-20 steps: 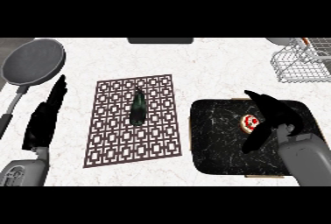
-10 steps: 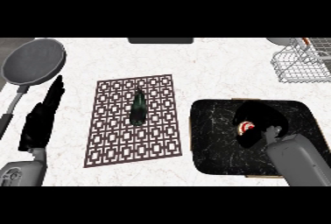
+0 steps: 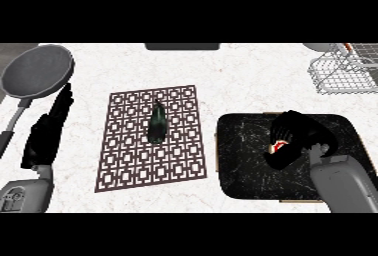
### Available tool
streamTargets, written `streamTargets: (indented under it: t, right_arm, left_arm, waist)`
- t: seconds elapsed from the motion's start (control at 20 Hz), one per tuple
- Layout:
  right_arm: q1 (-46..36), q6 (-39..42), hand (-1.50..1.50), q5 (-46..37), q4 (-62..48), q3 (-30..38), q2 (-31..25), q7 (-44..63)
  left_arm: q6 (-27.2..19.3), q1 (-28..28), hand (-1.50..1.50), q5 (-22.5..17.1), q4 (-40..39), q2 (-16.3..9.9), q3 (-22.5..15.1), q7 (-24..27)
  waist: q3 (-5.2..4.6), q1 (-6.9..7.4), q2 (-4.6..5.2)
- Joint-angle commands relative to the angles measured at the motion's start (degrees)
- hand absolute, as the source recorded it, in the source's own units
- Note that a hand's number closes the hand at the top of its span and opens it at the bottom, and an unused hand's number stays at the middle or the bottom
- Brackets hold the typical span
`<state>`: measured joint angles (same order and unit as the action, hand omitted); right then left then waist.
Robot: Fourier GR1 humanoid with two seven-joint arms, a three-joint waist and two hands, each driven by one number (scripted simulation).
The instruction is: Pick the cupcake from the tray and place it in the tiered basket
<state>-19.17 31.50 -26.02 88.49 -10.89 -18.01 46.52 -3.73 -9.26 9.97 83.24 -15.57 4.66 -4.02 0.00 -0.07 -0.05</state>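
Observation:
On the black tray (image 3: 244, 170) at the right, my right hand (image 3: 291, 140) is curled over the cupcake (image 3: 277, 146). Only a small red and white sliver of the cupcake shows under the fingers; the hand hides everything else. The white wire tiered basket (image 3: 345, 72) stands at the far right corner of the counter, well beyond the tray. My left hand (image 3: 50, 127) rests open at the left edge, fingers pointing up, beside the pan's handle.
A brown patterned mat (image 3: 129, 150) lies mid-counter with a dark green bottle (image 3: 157, 125) lying on it. A grey frying pan (image 3: 37, 72) sits at the far left. A dark object (image 3: 182, 46) sits at the far edge.
My right hand has come down over the cupcake and curled round it, covering most of it. The left hand has stayed put.

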Motion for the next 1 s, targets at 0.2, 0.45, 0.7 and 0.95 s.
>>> streamTargets:
  t: [0.2,0.45,0.7,0.95]
  right_arm:
    - [-2.2,-7.6,1.5,-4.0,6.0,1.1,3.3,-4.2]
    - [-1.5,-19.5,1.5,-7.8,4.9,1.4,5.3,-17.0]
    - [-6.4,-24.4,1.5,-13.0,16.3,3.7,5.0,-11.5]
    - [-9.5,-25.4,1.5,-12.6,18.2,10.2,2.4,-11.9]
  left_arm:
    - [2.0,1.0,0.0,-0.8,1.8,-1.5,1.6,-0.3]
    - [0.7,-2.2,0.0,0.3,-0.1,0.2,0.5,-1.5]
    - [-0.4,0.5,0.0,0.6,-0.5,1.4,0.5,0.8]
    - [2.8,3.0,0.0,-1.6,5.0,-1.0,1.9,-1.6]
  waist:
    - [0.02,0.45,0.01]
    - [0.1,0.08,0.23]
    - [-0.02,-0.37,-0.18]
    - [0.01,0.39,-0.17]
